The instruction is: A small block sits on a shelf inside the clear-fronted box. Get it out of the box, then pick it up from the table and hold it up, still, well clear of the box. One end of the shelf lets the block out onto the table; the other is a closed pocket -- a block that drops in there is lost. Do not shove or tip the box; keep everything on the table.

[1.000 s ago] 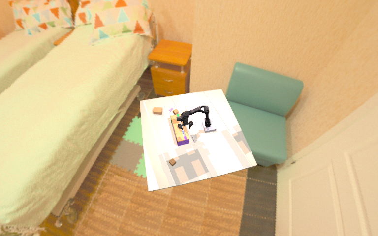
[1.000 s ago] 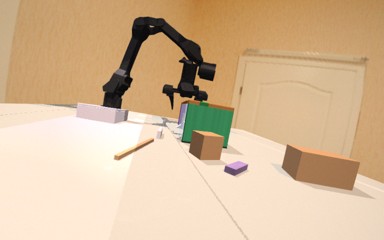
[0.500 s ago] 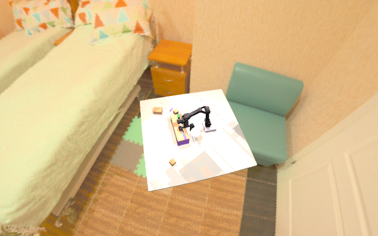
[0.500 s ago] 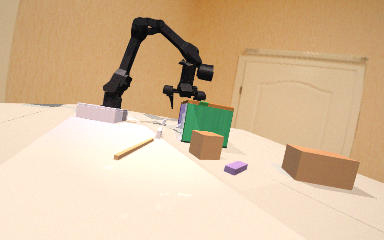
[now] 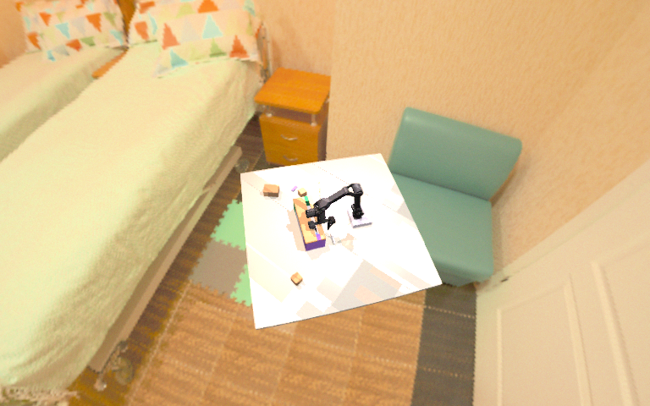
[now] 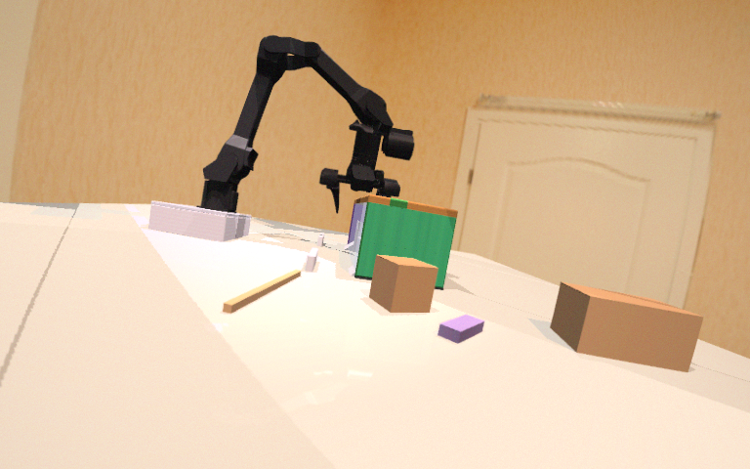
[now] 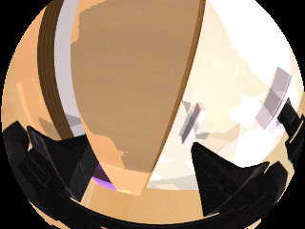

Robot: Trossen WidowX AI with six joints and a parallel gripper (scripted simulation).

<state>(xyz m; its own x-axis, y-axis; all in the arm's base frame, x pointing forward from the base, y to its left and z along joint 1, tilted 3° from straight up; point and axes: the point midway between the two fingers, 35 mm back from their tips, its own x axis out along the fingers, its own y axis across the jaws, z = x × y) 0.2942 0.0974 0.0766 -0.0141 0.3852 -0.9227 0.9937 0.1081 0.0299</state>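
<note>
The box [image 5: 304, 219] [image 6: 405, 246] [image 7: 133, 72] stands upright on the table, with an orange-brown top, a green end towards the exterior camera and a purple end opposite. Its clear front faces the arm's base. The small block on the shelf cannot be made out in any view; the top and the arm cover much of the inside. My gripper [image 5: 322, 228] [image 6: 362, 203] [image 7: 152, 140] is open and empty, pointing down. It is above the box's top, nearer the purple end, with one finger out past the clear front and the other over or behind the top.
Near the green end are a brown cube [image 5: 302, 192] [image 6: 403, 284], a purple slab [image 5: 294, 189] [image 6: 460, 328] and a tan stick [image 6: 261, 290]. A larger brown block [image 5: 271, 189] [image 6: 629, 328] lies farther off. Another cube [image 5: 296, 277] lies beyond the purple end. Small pale pieces [image 6: 311, 259] lie before the front.
</note>
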